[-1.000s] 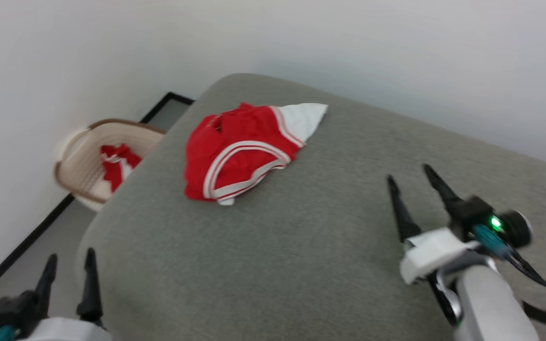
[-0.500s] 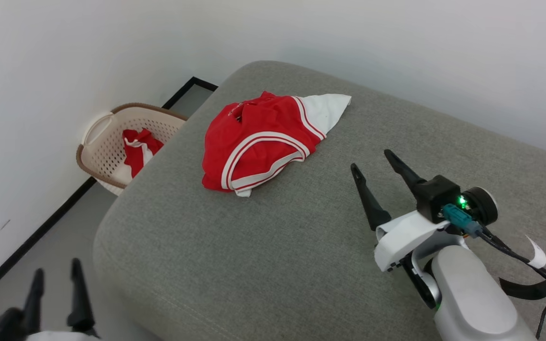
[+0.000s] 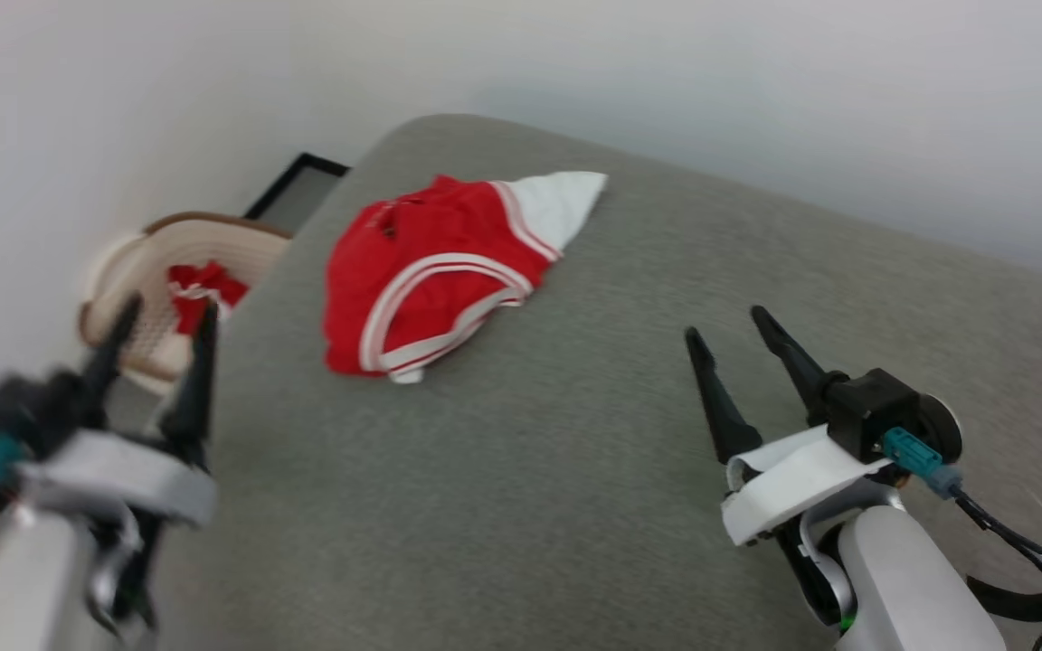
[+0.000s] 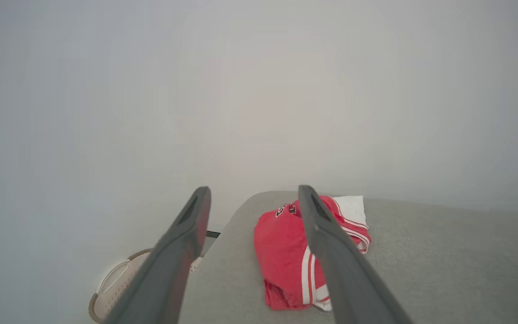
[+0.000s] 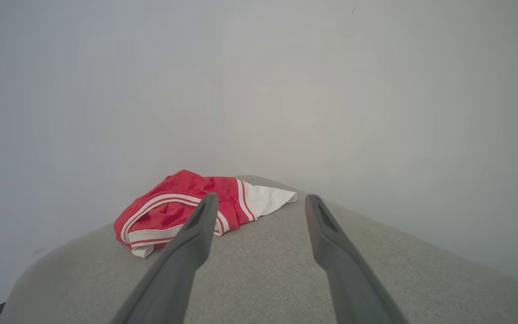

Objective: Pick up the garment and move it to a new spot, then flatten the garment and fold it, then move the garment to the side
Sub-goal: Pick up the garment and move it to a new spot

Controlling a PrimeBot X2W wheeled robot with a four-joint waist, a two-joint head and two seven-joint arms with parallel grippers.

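Garment [image 3: 431, 271] lay crumpled at eleven o'clock on the grey cushion [image 3: 530, 452], well apart from both claws. I had the left claw [image 3: 170, 307] and right claw [image 3: 724, 324] spread and empty. I judged a shallow pinch could catch one layer only, or drag it over the edge toward the basket [image 3: 150, 262].

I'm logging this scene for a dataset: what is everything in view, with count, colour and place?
garment: one, red with white sleeve and trim, crumpled on the cushion
cushion: one, grey, centre
basket: one, cream with brown rim, left of the cushion
cloth: one, red and white, in the basket
wall: one, white, behind
left gripper: one, dark, open, lower left
right gripper: one, dark, open, lower right
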